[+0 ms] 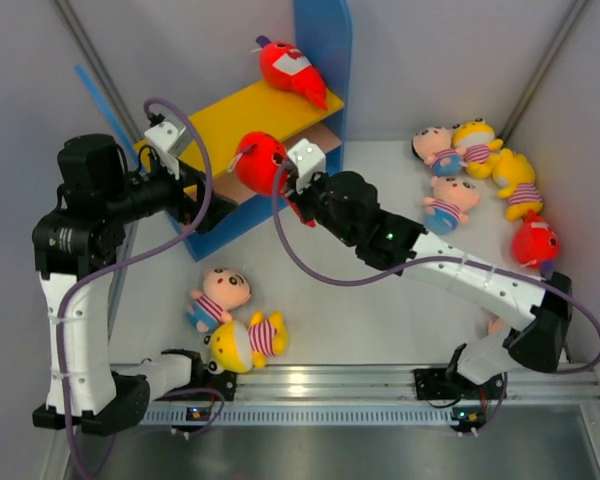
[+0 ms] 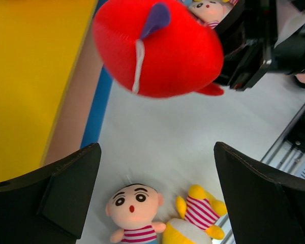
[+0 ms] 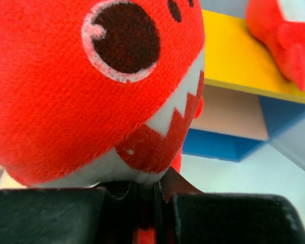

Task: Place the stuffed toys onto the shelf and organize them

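White table lies under my right hand, pinched shut on a bit of red shark. It could slip before the shelf.

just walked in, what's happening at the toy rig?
The right gripper is shut on a red shark, holding it at the front of the shelf. A second shark lies on the top board. The left gripper is open and empty. Several other toys lie on the table.
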{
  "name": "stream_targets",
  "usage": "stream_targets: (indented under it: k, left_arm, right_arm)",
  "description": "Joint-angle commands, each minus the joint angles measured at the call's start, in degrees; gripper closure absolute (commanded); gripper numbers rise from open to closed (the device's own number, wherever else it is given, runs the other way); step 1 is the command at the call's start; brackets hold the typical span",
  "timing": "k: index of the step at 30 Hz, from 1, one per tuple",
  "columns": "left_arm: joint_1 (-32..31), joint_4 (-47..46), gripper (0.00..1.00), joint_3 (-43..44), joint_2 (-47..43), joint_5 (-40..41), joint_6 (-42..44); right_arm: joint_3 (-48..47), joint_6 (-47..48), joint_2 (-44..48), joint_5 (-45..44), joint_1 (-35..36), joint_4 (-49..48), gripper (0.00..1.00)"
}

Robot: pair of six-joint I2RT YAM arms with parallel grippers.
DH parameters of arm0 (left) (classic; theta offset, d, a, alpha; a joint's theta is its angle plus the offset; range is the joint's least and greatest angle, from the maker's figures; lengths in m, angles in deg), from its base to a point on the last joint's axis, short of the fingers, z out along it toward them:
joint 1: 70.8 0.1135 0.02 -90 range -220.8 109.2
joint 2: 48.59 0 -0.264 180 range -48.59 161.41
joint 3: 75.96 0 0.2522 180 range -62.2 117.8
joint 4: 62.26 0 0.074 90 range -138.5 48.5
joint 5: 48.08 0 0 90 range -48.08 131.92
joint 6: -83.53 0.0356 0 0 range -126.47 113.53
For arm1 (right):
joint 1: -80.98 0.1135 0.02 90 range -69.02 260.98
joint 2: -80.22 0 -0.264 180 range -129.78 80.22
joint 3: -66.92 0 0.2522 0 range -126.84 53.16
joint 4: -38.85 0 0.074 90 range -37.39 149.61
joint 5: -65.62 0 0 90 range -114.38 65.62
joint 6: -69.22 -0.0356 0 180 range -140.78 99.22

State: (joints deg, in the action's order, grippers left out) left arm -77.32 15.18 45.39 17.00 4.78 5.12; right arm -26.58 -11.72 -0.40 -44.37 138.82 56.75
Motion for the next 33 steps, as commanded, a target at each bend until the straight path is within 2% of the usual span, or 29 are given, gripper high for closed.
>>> stream_targets:
  k: [1, 6, 8, 10, 11, 13, 17, 19, 21, 22, 23, 24, 25, 26, 27, 29, 32, 33]
  left_arm:
    - [-0.1, 0.7, 0.01, 1.0, 2.1, -5.6, -1.8]
    - [-0.1, 0.8, 0.01, 1.6, 3.0, -4.2, -1.7]
    - [-0.1, -0.7, 0.04, 2.2, 3.5, 0.9, -3.2]
    - [-0.1, -1.1, 0.35, 2.3, 3.7, 2.8, -2.8]
    - [-0.1, -1.6, 0.7, 2.2, 3.6, 3.5, -2.9]
    - [-0.1, -2.5, 1.0, 1.6, 2.9, 3.4, -3.3]
    - [-0.1, -5.6, 1.0, 0.0, 1.6, 4.3, -4.3]
    - [-0.1, -5.7, 1.0, 0.4, 1.6, 4.8, -4.6]
    - [-0.1, -5.7, 1.0, 0.6, 1.4, 4.6, -4.7]
    - [-0.1, -5.6, 1.0, 0.7, 1.5, 4.5, -4.6]
    - [-0.1, -5.7, 1.0, 0.8, 1.4, 4.3, -4.7]
    - [-0.1, -5.7, 1.0, 1.0, 1.1, 4.3, -4.6]
    - [-0.1, -5.7, 1.0, 1.0, 1.0, 3.7, -4.6]
    - [-0.1, -5.5, 1.0, 1.0, 1.0, 3.1, -4.4]
    - [-0.1, -5.6, 1.0, 0.9, 1.0, 2.4, -4.3]
    - [-0.1, -5.6, 1.0, 1.0, 1.1, 0.7, -4.5]
    - [-0.1, -5.7, 1.0, 1.0, 1.0, 0.5, -4.4]
    - [-0.1, -5.6, 1.0, 0.8, 1.0, 0.6, -4.1]
  right_arm:
    - [-8.3, -1.6, -3.0, 5.9, 2.4, -5.4, 1.0]
    - [-13.2, -0.9, -8.4, 10.3, 6.4, -4.7, 1.0]
    - [-14.6, 0.9, -9.5, 12.3, 7.5, -4.3, 1.0]
    - [-14.1, 1.7, -9.1, 14.7, 8.2, -4.3, 1.0]
    - [-13.1, 1.9, -8.3, 15.7, 8.2, -4.5, 1.0]
    - [-10.9, 2.9, -7.4, 18.1, 8.2, -5.5, 1.0]
    - [-7.8, 2.9, -4.6, 21.2, 8.2, -5.9, 0.98]
    - [-4.4, 1.1, -3.1, 23.8, 7.9, -7.6, 0.56]
    - [-1.3, -1.7, -0.2, 29.3, 5.6, -9.2, 0.24]
    - [2.5, -6.0, 0.9, 31.7, 4.2, -10.6, 0.19]
    - [4.8, -8.6, 3.3, 34.4, 0.3, -14.3, 0.16]
    - [7.5, -13.1, 4.4, 41.4, -2.4, -17.8, 0.12]
    - [12.7, -21.0, 5.5, 45.6, -5.2, -21.6, 0.12]
    - [14.9, -24.6, 6.6, 49.2, -10.9, -29.3, 0.12]
    - [16.3, -27.0, 6.8, 53.7, -13.2, -31.5, 0.12]
    - [16.4, -28.0, 5.5, 57.8, -15.8, -32.4, 0.12]
    - [12.7, -29.0, 1.6, 67.0, -15.7, -31.8, 0.12]
    - [12.3, -29.9, 0.9, 68.3, -15.8, -34.5, 0.11]
